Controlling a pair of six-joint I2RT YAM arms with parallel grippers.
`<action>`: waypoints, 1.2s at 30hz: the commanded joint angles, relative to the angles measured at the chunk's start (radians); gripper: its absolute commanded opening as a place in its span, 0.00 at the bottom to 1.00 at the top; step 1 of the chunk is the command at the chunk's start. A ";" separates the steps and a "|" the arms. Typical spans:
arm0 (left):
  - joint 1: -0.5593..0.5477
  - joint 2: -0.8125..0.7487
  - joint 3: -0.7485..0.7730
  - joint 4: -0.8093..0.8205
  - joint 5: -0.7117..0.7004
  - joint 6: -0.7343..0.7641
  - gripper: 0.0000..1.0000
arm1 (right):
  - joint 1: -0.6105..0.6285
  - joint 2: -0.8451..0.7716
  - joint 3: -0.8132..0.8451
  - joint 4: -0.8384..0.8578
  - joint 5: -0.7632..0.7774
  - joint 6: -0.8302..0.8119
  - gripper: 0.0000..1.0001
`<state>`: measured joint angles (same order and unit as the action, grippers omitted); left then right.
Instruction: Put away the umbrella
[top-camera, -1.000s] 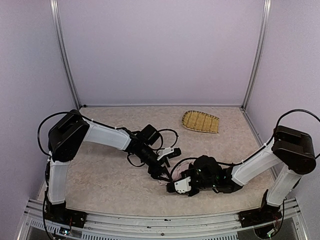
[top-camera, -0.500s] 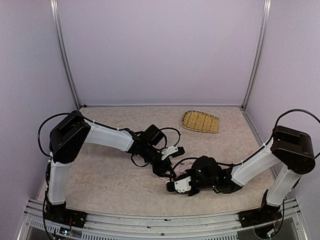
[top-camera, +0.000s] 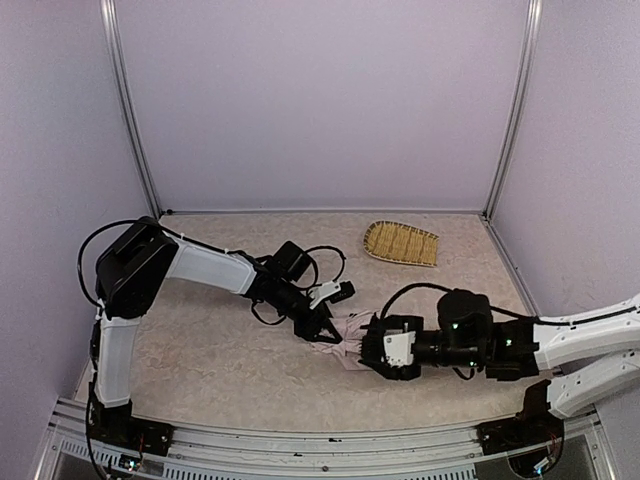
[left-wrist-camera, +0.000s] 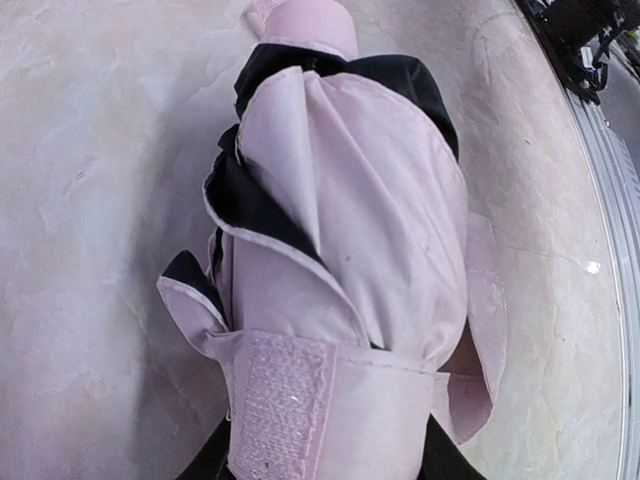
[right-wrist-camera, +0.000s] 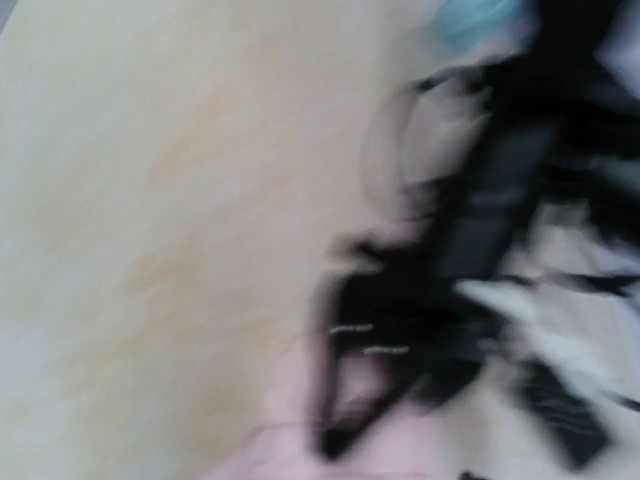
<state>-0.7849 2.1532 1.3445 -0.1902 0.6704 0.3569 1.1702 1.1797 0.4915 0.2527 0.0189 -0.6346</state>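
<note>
Right arm (top-camera: 575, 335) has swung out to the right since a second ago, and the right end effector (top-camera: 370, 345) is drawn back just beside the umbrella (top-camera: 347, 328); apart or together I cannot tell, its own view being blurred. The left end effector (top-camera: 322, 332) has shifted slightly and is clamped on the folded umbrella's strapped end, dark fingers (left-wrist-camera: 208, 464) either side of the pink fabric. The umbrella lies on the desk (top-camera: 210, 350) between the two. A woven tray (top-camera: 401, 243) sits well apart at the back right
</note>
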 joint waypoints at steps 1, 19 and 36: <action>0.024 0.066 -0.062 -0.071 -0.065 0.140 0.24 | -0.216 -0.171 0.038 -0.102 -0.199 0.096 0.64; 0.076 0.140 0.057 -0.220 0.029 0.222 0.23 | -0.341 0.474 0.407 -0.310 -0.294 -0.185 1.00; 0.078 0.204 0.140 -0.319 0.082 0.272 0.23 | -0.285 0.581 0.275 0.090 -0.165 -0.320 0.98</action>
<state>-0.7128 2.2612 1.5005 -0.4072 0.8761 0.5793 0.8757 1.7611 0.7750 0.3096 -0.1200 -0.8913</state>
